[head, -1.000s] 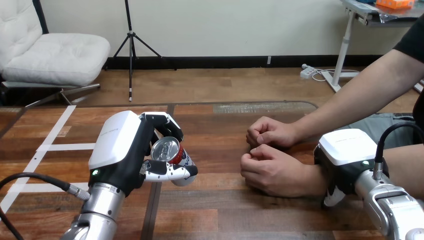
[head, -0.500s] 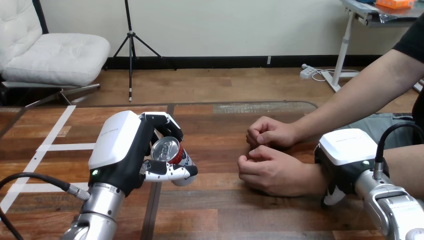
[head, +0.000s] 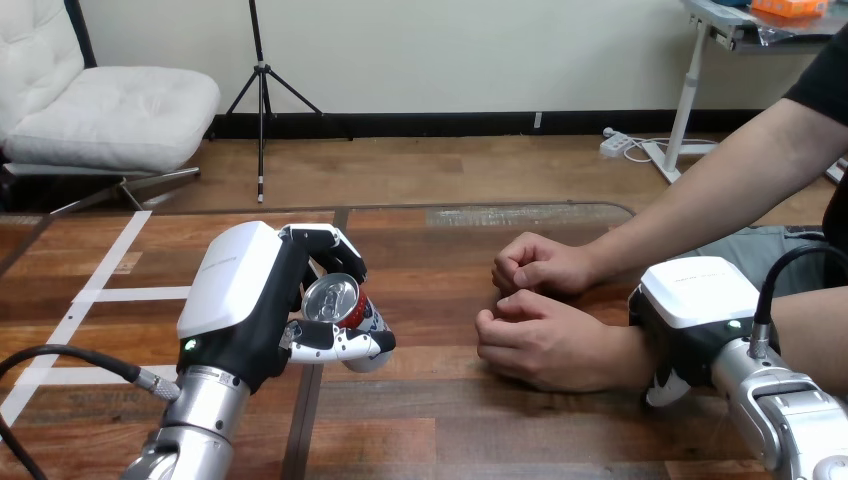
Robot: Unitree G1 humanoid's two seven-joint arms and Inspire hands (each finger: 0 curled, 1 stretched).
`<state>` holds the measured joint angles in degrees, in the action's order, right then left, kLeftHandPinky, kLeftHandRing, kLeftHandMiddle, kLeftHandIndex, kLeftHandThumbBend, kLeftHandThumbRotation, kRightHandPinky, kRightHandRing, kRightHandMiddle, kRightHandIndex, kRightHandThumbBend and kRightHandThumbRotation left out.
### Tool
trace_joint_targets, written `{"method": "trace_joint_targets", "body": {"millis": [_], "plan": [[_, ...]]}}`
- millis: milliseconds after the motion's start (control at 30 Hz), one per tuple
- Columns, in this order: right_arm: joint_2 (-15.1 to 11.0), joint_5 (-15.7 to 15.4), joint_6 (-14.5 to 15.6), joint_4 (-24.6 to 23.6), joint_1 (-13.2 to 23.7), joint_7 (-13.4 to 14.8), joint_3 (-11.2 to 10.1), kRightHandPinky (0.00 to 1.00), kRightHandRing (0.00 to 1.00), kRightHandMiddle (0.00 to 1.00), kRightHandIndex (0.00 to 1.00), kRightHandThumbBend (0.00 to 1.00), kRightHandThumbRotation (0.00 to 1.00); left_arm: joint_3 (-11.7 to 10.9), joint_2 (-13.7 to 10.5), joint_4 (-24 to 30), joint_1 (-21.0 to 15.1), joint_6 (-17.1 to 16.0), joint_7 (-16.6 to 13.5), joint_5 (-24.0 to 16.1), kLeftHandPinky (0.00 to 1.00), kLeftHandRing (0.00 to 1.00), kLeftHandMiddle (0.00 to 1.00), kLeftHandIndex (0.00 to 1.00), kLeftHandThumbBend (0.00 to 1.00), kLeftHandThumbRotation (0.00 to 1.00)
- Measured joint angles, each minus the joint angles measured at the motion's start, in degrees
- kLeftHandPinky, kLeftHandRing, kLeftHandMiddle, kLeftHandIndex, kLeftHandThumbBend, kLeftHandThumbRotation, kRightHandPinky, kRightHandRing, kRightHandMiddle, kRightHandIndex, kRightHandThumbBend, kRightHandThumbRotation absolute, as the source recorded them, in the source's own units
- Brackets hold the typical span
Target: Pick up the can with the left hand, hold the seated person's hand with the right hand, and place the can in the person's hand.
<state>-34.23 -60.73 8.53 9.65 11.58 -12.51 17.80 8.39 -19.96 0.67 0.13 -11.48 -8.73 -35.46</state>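
The left hand [head: 245,305] is at the left of the table [head: 440,425], nearer the near edge than the far one. It is closed round the can [head: 345,308]: fingers [head: 325,245] curl over the can's far side and the thumb [head: 340,344] crosses under its near side. The can sits tilted in that grasp, its silver top turned up and toward the near left and its red and white body slanting down to the right. Whether its base touches the wood I cannot tell.

Right of the can comes a stretch of bare table, and beyond it the person's two hands, both loosely curled with knuckles toward the can. The person's far hand [head: 540,265] lies just behind the person's near hand [head: 545,345]; the two are close together, perhaps touching.

So the delivery runs almost straight to the right from the left hand, with the near hand slightly the closer target. The can is well apart from it. That hand looks closed, not cupped, so I judge it must open before it can take anything.

The right hand [head: 690,315] sits at the far right, its white back up, against the wrist of the person's near hand. Whether it actually grips that wrist is hidden.
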Motion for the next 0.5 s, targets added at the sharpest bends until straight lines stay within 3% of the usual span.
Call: {"method": "trace_joint_targets", "body": {"millis": [500], "plan": [[-0.3, 0.3, 0.6, -1.9, -0.2, -0.1, -0.2, 0.26, 0.36, 0.45, 0.54, 0.73, 0.0, 0.0, 0.0, 0.0, 0.0, -0.5, 0.0, 0.0, 0.27, 0.32, 0.39, 0.43, 0.69, 0.0]]}}
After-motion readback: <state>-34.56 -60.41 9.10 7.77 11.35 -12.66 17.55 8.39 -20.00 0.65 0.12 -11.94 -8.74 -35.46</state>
